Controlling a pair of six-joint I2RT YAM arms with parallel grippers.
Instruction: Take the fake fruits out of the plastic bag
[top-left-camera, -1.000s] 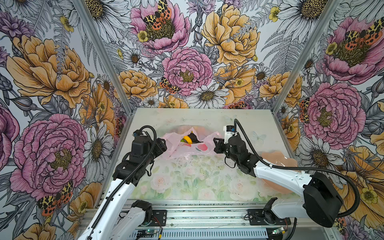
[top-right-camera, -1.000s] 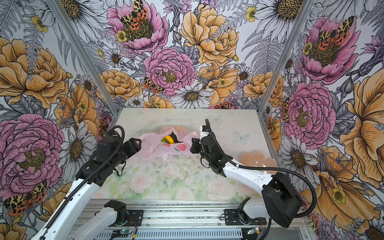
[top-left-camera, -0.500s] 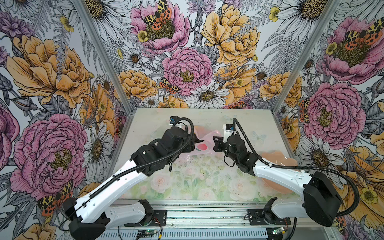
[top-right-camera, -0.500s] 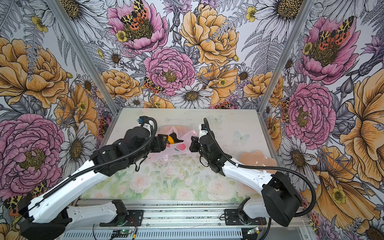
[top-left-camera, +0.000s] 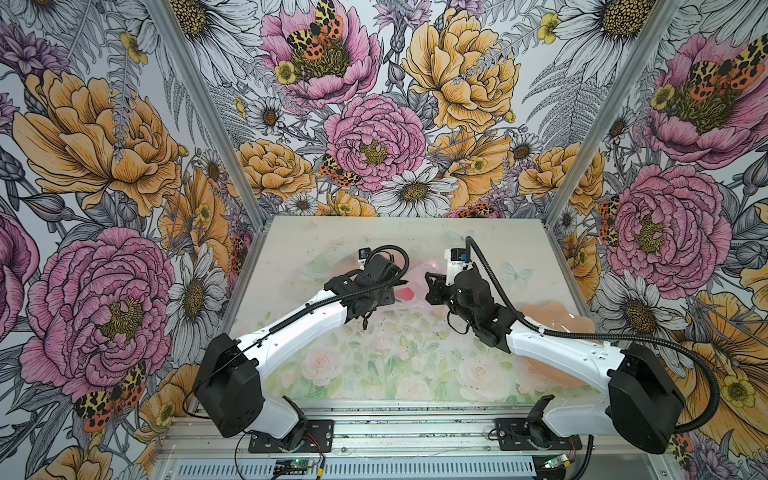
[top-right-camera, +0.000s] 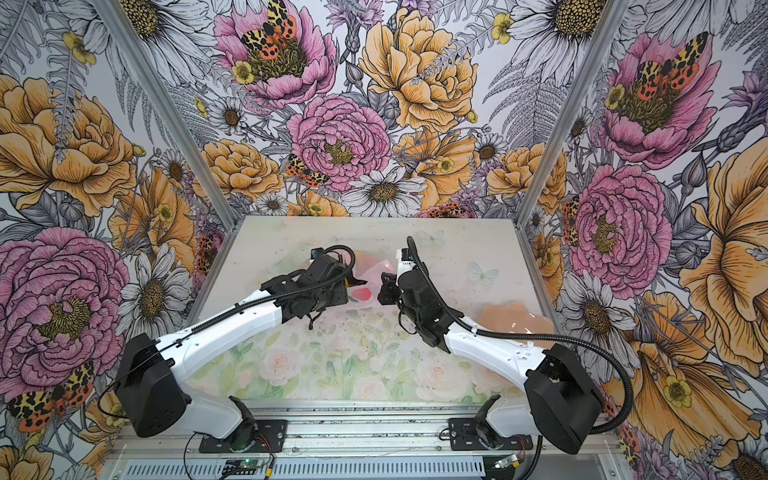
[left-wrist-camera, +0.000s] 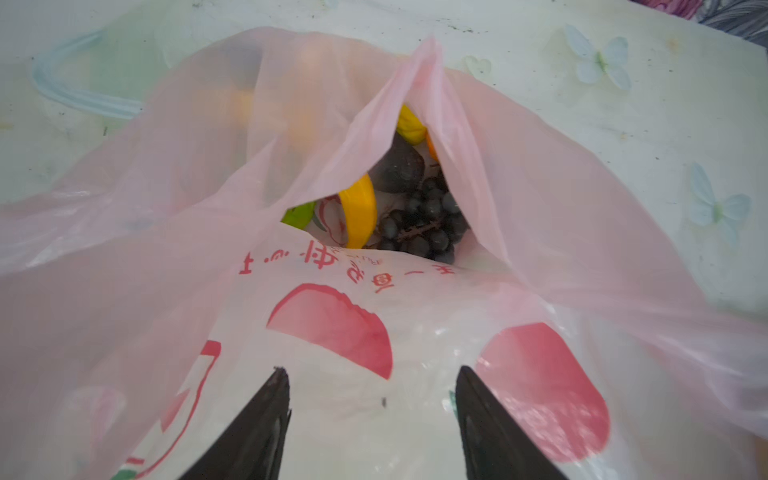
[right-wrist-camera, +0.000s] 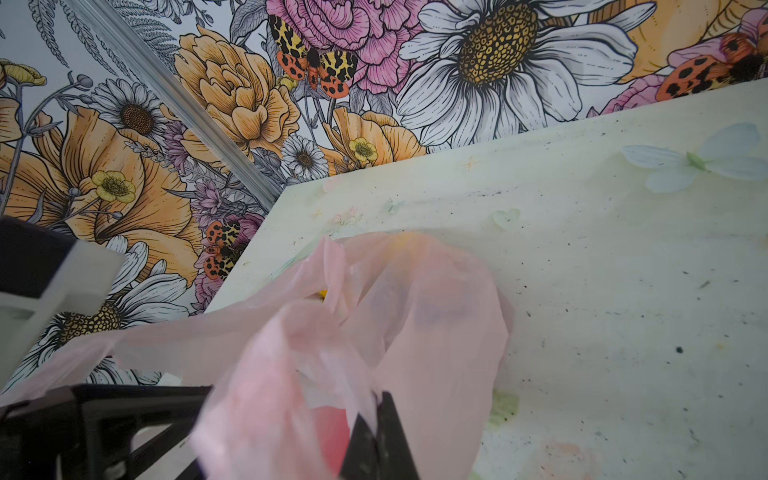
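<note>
Tabletop: pale, faded rose-and-leaf print, dark specks, possibly dirt. Pale blue butterflies printed toward its far edge. Walls behind and at both sides of tabletop: big pink, orange, white flowers, spotted moths. Aluminium posts at far corners. Metal rail along near edge. Light even.

In both top views the left arm hides most of the plastic bag. Through its film we see some fake fruits only as orange blurs; the right arm covers part of the plate.
</note>
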